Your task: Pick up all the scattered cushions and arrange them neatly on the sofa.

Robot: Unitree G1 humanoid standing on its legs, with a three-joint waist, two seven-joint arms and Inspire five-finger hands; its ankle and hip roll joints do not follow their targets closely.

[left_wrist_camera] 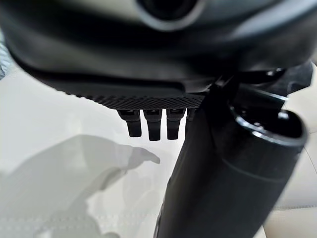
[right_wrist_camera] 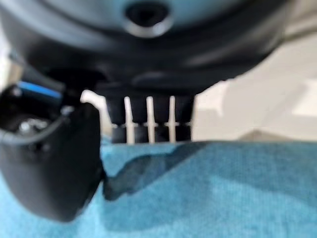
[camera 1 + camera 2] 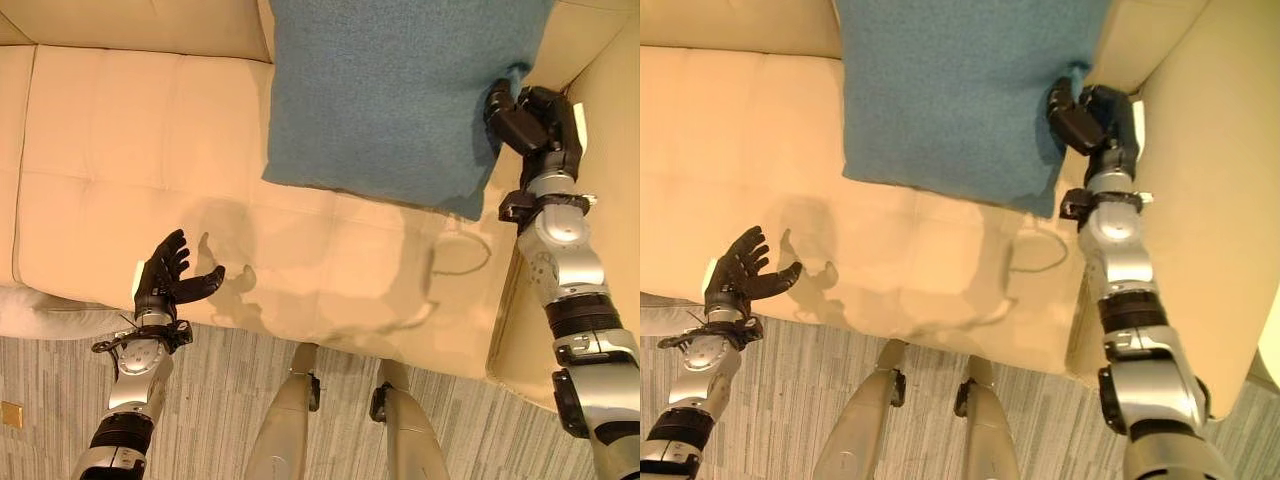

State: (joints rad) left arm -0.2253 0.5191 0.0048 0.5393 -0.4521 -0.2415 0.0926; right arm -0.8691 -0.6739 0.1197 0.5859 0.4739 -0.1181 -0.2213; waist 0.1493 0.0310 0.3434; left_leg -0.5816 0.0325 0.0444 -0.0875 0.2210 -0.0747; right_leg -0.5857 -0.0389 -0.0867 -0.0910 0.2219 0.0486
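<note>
**Cushion held at the sofa's right end**

My left hand (image 3: 168, 277) hangs over the front edge of the sofa (image 3: 120, 150), at its left part, with fingers spread and relaxed and nothing in them. In my left wrist view the fingertips (image 1: 153, 130) point out over bare cream leather. Below the seat edge runs a striped grey floor (image 3: 230, 400).

Further right, the blue cushion (image 3: 390, 90) stands on the seat and leans against the backrest, near the right armrest (image 3: 610, 160). Its lower edge rests on the seat, and its lower right corner points down toward the seat's front.

My right hand (image 3: 535, 125) is at the cushion's right edge, between cushion and armrest. It grasps the cloth there: thumb and fingers are curled round a fold of the blue fabric, which bunches up just above the hand. In my right wrist view the fingers (image 2: 148, 119) reach over the cushion's edge, with the thumb pressed on the blue surface and cream leather beyond.
</note>
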